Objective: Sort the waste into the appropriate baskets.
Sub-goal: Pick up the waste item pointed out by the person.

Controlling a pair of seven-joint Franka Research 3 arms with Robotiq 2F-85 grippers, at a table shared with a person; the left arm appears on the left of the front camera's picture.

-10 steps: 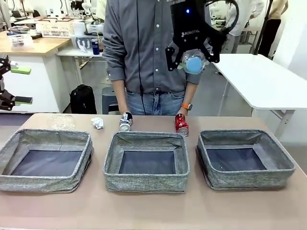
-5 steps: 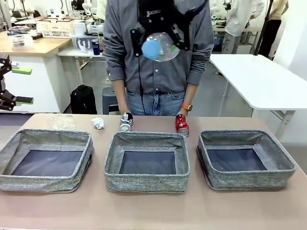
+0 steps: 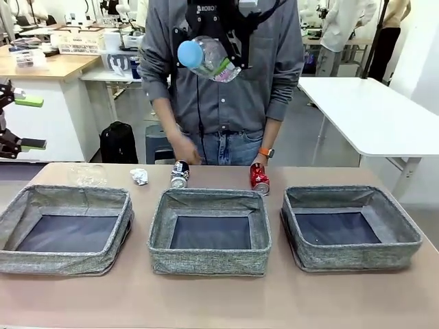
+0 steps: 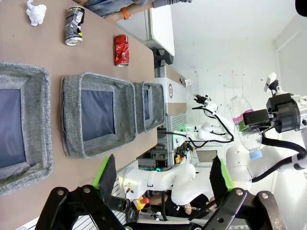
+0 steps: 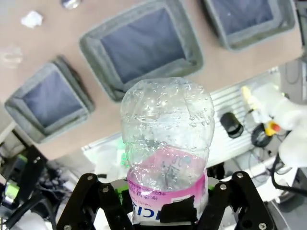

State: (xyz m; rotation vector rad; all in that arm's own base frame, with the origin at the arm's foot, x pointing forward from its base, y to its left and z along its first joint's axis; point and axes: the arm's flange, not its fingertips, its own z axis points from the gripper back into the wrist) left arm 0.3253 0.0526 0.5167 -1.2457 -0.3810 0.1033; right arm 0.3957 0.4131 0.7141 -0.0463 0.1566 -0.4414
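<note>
At your far left the left gripper [image 3: 29, 123] hangs beside the table [image 3: 219, 301], jaws spread wide and empty. Along the far edge lie a clear bottle [image 3: 88, 173], the white wad [image 3: 139, 176], the black-and-white can [image 3: 180, 173] and the red can [image 3: 259, 178], unsorted, behind three empty baskets [image 3: 68, 194], while high above the middle basket [image 3: 209, 197] the right gripper [image 5: 165, 203] clamps the pink-label bottle [image 3: 209, 60], blue cap toward the camera. You're mid-carry, I judge: choose the plastics basket, lower the bottle inside its walls before releasing, and mind the person's hand [image 3: 184, 149] near the black-and-white can.

Right jaws clamped; left jaws apart.
</note>
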